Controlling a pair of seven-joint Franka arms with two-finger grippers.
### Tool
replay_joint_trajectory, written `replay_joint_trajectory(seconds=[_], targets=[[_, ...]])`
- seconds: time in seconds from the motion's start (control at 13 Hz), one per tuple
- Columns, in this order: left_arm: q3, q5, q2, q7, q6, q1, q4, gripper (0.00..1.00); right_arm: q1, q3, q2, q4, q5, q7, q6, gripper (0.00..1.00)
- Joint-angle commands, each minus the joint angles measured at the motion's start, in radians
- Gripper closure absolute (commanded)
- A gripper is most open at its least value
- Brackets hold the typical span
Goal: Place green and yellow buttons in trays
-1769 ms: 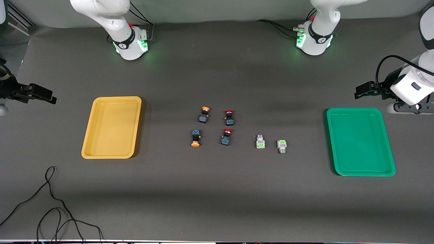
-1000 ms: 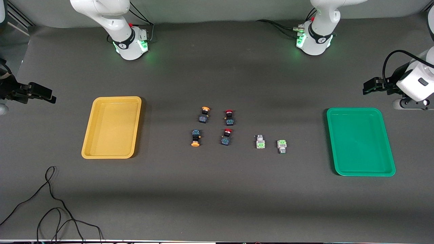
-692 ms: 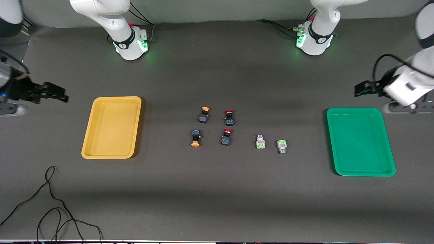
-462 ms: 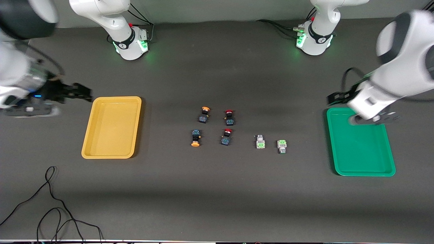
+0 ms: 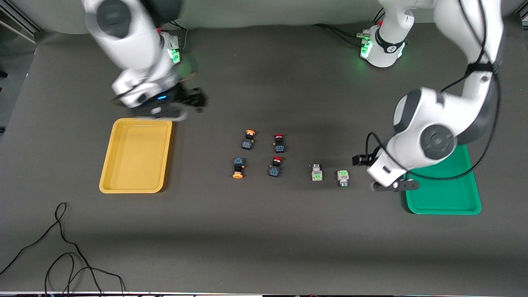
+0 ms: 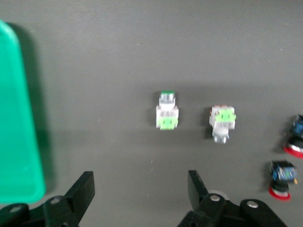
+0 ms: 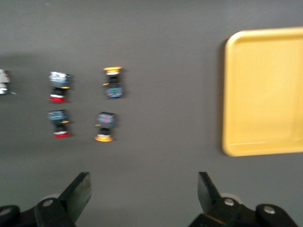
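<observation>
Two grey-white buttons with green parts [image 5: 316,172] [image 5: 342,178] lie side by side on the dark table. Two dark buttons with orange-yellow caps [image 5: 248,139] [image 5: 238,168] lie toward the right arm's end. The yellow tray [image 5: 136,154] and the green tray [image 5: 445,202] are both empty; the left arm covers part of the green one. My left gripper [image 5: 359,160] is open and empty over the table between the green buttons [image 6: 166,111] [image 6: 222,122] and the green tray [image 6: 16,132]. My right gripper [image 5: 198,99] is open and empty over the table beside the yellow tray [image 7: 265,90].
Two dark buttons with red caps [image 5: 279,142] [image 5: 275,166] lie between the yellow-capped and green ones. A black cable [image 5: 62,247] loops on the table near the front camera at the right arm's end. Both arm bases [image 5: 159,53] [image 5: 381,47] stand along the table's edge.
Both arms have swung in from the table's ends toward the middle. The left gripper now hangs by the green buttons, the right gripper past the yellow tray. Buttons and trays have not moved.
</observation>
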Motion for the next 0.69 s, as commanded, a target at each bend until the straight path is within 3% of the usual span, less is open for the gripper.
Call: replay_joint_trajectory(seconds=[0.0,0.31,0.62], targets=[[0.012,0.007,0.086,-0.018,0.1,-0.02,-0.015,0.09,0.129,-0.016,0.064,0.003,0.001,0.164,0.075,0.0],[0.015,0.016,0.204,-0.067,0.34,-0.049,-0.092,0.09,0.138,-0.015,0.107,-0.091,-0.006,0.165,0.226,0.0],[0.021,0.019,0.262,-0.102,0.436,-0.09,-0.097,0.09,0.14,-0.016,0.223,-0.225,-0.009,0.213,0.506,0.0]])
